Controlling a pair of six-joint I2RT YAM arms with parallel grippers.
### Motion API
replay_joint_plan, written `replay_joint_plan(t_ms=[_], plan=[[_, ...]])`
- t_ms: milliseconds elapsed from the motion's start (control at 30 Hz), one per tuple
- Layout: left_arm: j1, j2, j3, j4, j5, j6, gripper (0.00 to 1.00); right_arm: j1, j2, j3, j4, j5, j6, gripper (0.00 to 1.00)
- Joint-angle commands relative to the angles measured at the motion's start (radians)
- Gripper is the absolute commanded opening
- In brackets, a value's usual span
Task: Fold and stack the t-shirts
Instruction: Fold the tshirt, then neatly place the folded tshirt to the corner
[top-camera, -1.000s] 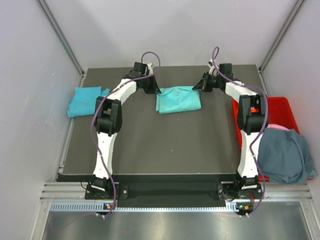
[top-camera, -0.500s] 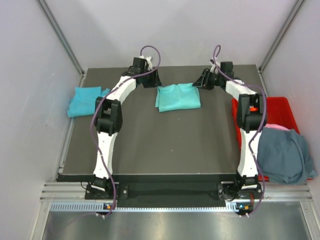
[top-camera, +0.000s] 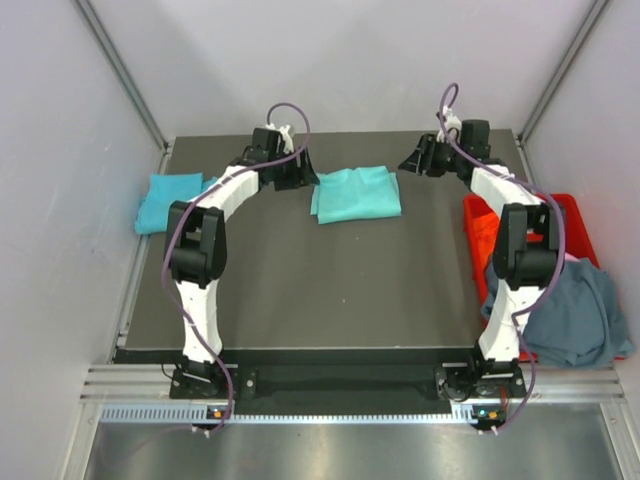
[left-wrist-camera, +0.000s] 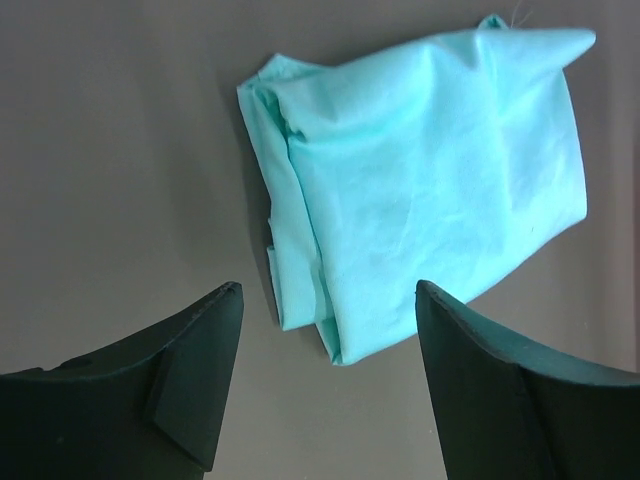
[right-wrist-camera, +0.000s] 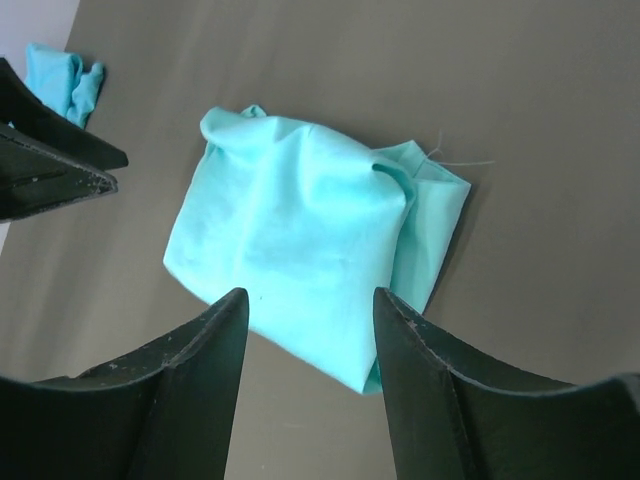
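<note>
A mint-teal t-shirt (top-camera: 356, 193) lies folded into a small rectangle at the back middle of the table; it also shows in both wrist views (left-wrist-camera: 430, 190) (right-wrist-camera: 300, 240). My left gripper (top-camera: 308, 175) (left-wrist-camera: 328, 290) hangs open just left of it, with nothing between the jaws. My right gripper (top-camera: 405, 163) (right-wrist-camera: 310, 295) stands open just right of it, clear of the cloth. A folded cyan-blue t-shirt (top-camera: 170, 200) (right-wrist-camera: 65, 80) rests at the table's left edge. A grey-blue t-shirt (top-camera: 570, 310) lies crumpled over the red crate.
The red plastic crate (top-camera: 565, 215) stands off the table's right edge. The dark table (top-camera: 330, 290) is boxed in by pale walls left, right and behind. The left gripper's fingers (right-wrist-camera: 50, 165) show in the right wrist view.
Both grippers have opened and let go of the mint-teal t-shirt. Each has drawn back outward from its ends, the right one farther back. The shirt now lies flat and folded.
</note>
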Motion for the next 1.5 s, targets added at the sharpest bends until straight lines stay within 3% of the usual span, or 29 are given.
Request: replay_joint_plan(t_ms=[0, 167, 567, 1100, 1367, 1467], plan=[[0.006, -0.046, -0.062, 0.091, 0.043, -0.006, 0.75, -0.004, -0.016, -0.044, -0.003, -0.074, -0.053, 0.52], [0.043, 0.005, -0.064, 0.127, 0.112, -0.038, 0.82, 0.000, 0.065, -0.030, 0.035, -0.186, 0.041, 0.52], [0.071, 0.134, -0.031, 0.183, 0.218, -0.107, 0.82, 0.029, 0.137, -0.013, 0.147, -0.311, 0.138, 0.51], [0.049, 0.258, -0.010, 0.281, 0.333, -0.234, 0.73, 0.057, 0.255, 0.042, 0.061, -0.257, 0.117, 0.50], [0.020, 0.284, -0.016, 0.312, 0.370, -0.258, 0.57, 0.059, 0.248, 0.036, 0.052, -0.248, 0.105, 0.50], [0.009, 0.295, -0.019, 0.341, 0.393, -0.271, 0.55, 0.059, 0.255, 0.030, 0.054, -0.245, 0.105, 0.50]])
